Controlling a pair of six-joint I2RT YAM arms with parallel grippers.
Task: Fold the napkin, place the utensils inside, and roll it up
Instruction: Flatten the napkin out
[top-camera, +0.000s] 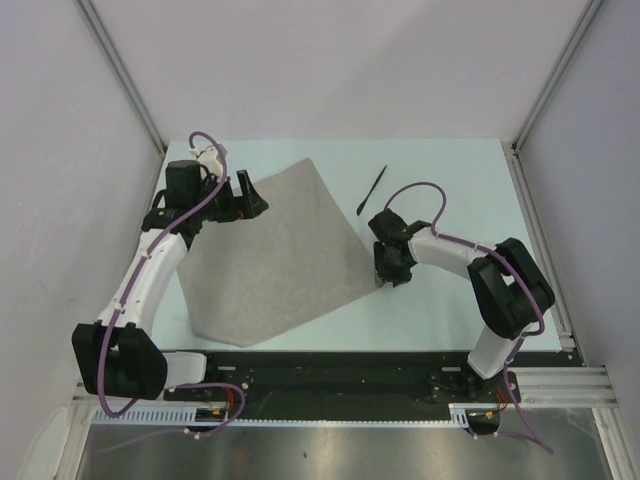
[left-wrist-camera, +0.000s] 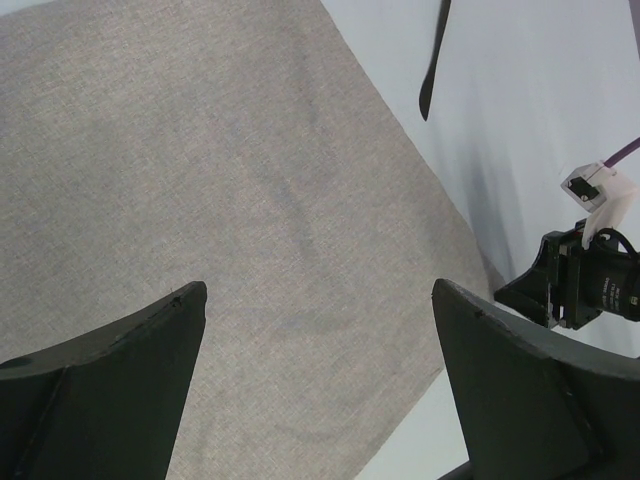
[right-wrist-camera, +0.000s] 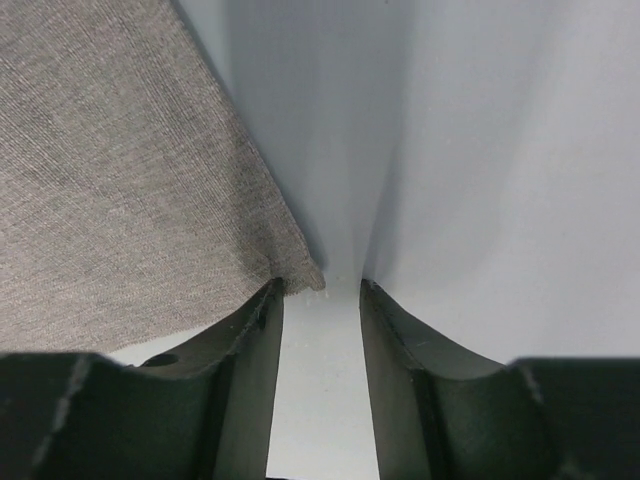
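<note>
**Step in hand: fold, first grasp.** The napkin (top-camera: 275, 255) lies flat and unfolded on the table (top-camera: 450, 200), turned so that its corners point diagonally. No fold is made yet. The utensil (top-camera: 371, 190) lies on the bare table just beyond the napkin's far right edge, apart from the cloth and untouched.

**Left gripper.** The left gripper (top-camera: 243, 197) sits over the napkin's far left edge. In the left wrist view its fingers (left-wrist-camera: 120, 370) stand wide apart with plain cloth (left-wrist-camera: 200, 180) below them and nothing held. The tips are well clear of the cloth.

**Right gripper.** The right gripper (top-camera: 388, 272) is at the napkin's right corner. In the right wrist view the jaws are narrow, with bare table showing in the gap. The cloth corner (right-wrist-camera: 300, 272) lies just beside the tip of the left-hand finger, between the two. The gripper (right-wrist-camera: 322, 287) holds nothing.

**Next move, as judged.**
1. Close the right gripper on the corner, which is already in the gap.
2. Lower the left gripper and close it on the napkin's edge.
3. Lift both grasps low and carry them across the napkin to the opposite edge.

**Caution.** The cloth is thin and lies flat, so a pinch at table level may slide off the corner. The utensil lies close to the napkin's edge, and a wide sweep may knock it.
</note>
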